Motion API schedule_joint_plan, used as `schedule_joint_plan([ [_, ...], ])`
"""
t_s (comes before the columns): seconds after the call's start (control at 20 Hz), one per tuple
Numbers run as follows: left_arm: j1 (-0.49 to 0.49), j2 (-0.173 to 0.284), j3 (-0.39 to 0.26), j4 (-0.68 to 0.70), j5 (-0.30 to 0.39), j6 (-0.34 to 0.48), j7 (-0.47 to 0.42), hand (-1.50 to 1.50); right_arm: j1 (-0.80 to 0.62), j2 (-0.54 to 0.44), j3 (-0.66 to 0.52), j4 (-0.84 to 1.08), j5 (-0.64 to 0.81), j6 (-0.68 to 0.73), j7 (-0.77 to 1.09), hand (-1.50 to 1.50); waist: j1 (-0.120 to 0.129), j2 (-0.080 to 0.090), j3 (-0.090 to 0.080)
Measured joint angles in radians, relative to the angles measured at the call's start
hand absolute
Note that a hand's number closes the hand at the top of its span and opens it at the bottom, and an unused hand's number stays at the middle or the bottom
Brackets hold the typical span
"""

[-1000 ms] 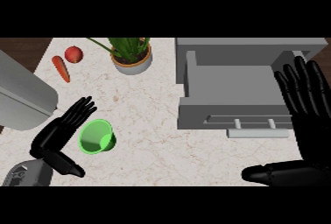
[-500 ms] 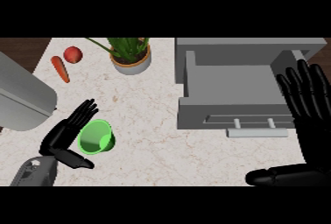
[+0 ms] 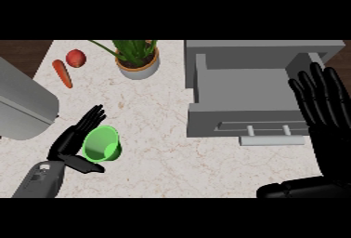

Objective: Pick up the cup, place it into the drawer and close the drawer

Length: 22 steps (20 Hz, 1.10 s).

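A bright green cup (image 3: 102, 144) lies on the marble counter at the lower left, its mouth facing up. My left hand (image 3: 74, 142) is right against the cup's left side, fingers straight along its far rim and the thumb under its near side. The grey drawer (image 3: 205, 95) stands pulled open at the upper right, its handle (image 3: 272, 140) towards me and nothing inside. My right hand (image 3: 323, 100) stays open at the right edge, fingers up, beside the drawer's right wall.
A potted plant (image 3: 138, 58) stands at the back centre. A carrot (image 3: 62, 73) and a red apple (image 3: 76, 57) lie at the back left. A large grey appliance (image 3: 22, 104) fills the left edge.
My left hand has moved right and closed in on the cup, fingers now along its rim. The right hand has barely shifted.
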Motion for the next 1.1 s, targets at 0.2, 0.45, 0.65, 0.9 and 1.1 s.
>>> schedule_joint_plan([
  [0.2, -0.012, 0.011, -0.02, 0.044, -0.012, 0.009, -0.038, -1.5, -0.007, 0.005, -0.001, 0.023, 0.01, -0.001, -0.023, -1.5, 0.002, 0.0, 0.0],
  [0.45, -0.025, -0.005, -0.045, 0.082, -0.017, 0.022, -0.069, -1.5, -0.014, 0.003, -0.004, 0.022, 0.002, 0.001, -0.017, -1.5, 0.001, 0.0, 0.0],
  [0.65, -0.05, -0.023, -0.053, 0.12, -0.011, 0.025, -0.081, -1.5, -0.012, 0.008, -0.004, 0.04, 0.005, 0.002, -0.035, -1.5, 0.0, 0.001, 0.0],
  [0.9, -0.066, -0.035, -0.058, 0.157, 0.003, 0.021, -0.09, -1.5, -0.007, 0.002, -0.006, 0.026, -0.005, 0.009, -0.025, -1.5, -0.001, 0.001, 0.0],
  [1.1, -0.079, -0.036, -0.061, 0.177, 0.023, -0.005, -0.076, -1.5, -0.001, 0.004, -0.006, 0.023, -0.003, 0.007, -0.027, -1.5, -0.001, 0.001, 0.0],
])
